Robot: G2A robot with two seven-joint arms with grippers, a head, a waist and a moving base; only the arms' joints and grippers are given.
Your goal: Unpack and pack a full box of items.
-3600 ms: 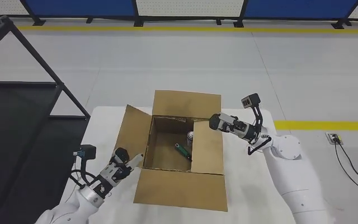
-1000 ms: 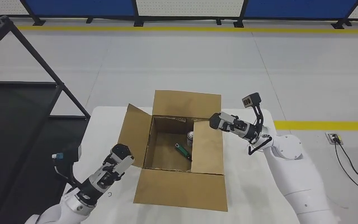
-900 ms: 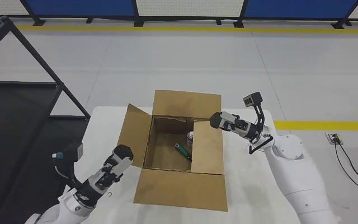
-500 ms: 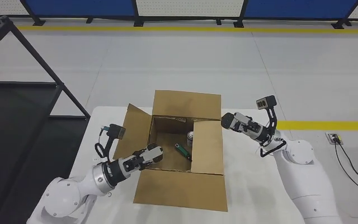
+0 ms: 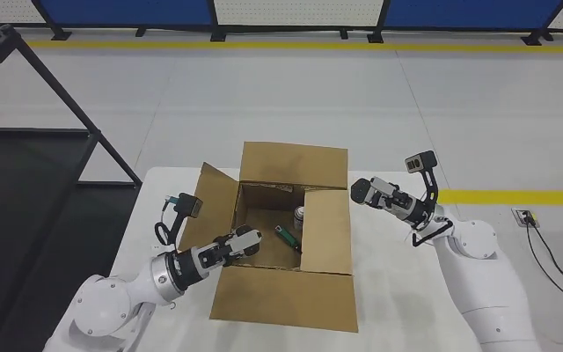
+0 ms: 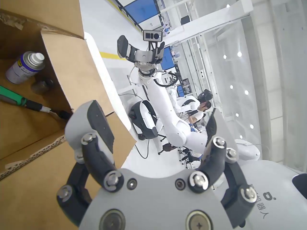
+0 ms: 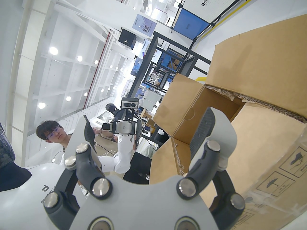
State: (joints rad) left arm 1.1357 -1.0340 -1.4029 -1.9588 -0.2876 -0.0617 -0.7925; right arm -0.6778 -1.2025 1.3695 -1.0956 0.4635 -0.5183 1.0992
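- Cardboard box [image 5: 286, 299] sits mid-table, top open. The far flap stands up toward the table's far edge. The near flap is folded out toward the near edge. The left flap is raised and slanted outward, and the right flap is folded inward over the right part of the opening.
- On the box floor, a spray can [image 5: 299, 216] with a white cap stands by the right wall, toward the far side.
- A green-handled tool [image 5: 287, 236] lies flat just nearer than the can, its dark tip toward the near right corner of the box.
- In the left wrist view the same can [image 6: 25, 66] and tool [image 6: 21, 100] show, apart from each other. A small dark grey piece [image 6: 42, 86] lies between them; I cannot tell what it is.
- Left gripper [image 5: 249, 241] hangs over the near left corner of the box opening, just above the rim and pointing in toward the contents. Its fingers are spread wide [image 6: 156, 116] with nothing between them, and they are clear of the can and the tool.
- Right gripper [image 5: 359, 190] hangs off the right side of the box, close beside the far end of the right flap. Whether it touches the cardboard cannot be made out. Its fingers are spread [image 7: 146, 120] and hold nothing, with the box's outer wall [image 7: 259, 68] beyond them.
- White table [image 5: 387, 308] carries the box, with bare surface showing to the left, right and near side of it.
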